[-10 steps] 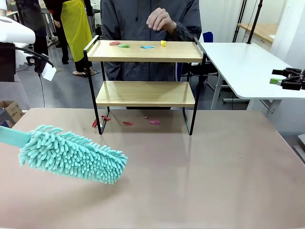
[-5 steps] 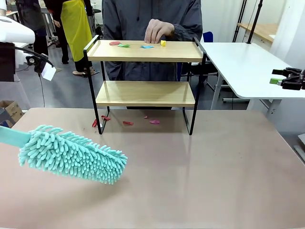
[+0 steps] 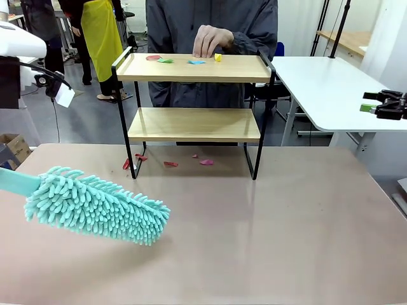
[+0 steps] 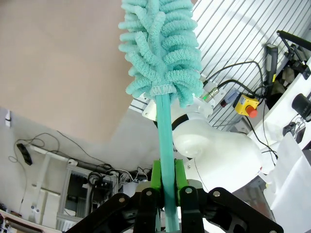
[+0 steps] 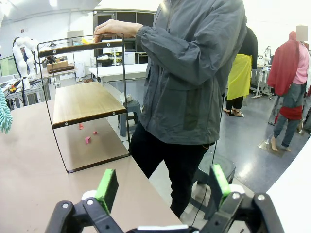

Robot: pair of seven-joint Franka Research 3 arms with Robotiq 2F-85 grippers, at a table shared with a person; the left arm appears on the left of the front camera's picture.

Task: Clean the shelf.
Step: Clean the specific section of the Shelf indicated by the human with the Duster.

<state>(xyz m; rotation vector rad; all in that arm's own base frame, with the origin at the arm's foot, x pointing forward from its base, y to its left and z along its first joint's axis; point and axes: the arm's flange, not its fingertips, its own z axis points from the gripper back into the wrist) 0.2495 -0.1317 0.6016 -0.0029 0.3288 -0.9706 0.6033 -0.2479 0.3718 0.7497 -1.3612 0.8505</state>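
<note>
Sweeping is not yet begun, I judge. The left gripper (image 4: 165, 194) is clamped on the duster (image 3: 95, 206) handle, its head beyond the jaws. The shelf (image 3: 191, 124) stands well ahead of them (scraps (image 3: 165, 60), seemingly paper, on top), and the right gripper (image 5: 163, 184) gapes empty. Next, lift the head to that top board.

A big brown table (image 3: 286, 241) fills the near part. A white table (image 3: 318, 82) stands at the far right, with thin black stands (image 3: 340, 28) behind it. A cardboard box (image 3: 14, 147) sits on the floor at the left. Far off at the left is a person in a yellow apron (image 3: 102, 35). A blue chair (image 3: 278, 49) shows far back, right of the middle. In the left wrist view, a red button (image 4: 251, 112) sits on a yellow box (image 4: 241, 103), near some cables (image 4: 228, 73).
</note>
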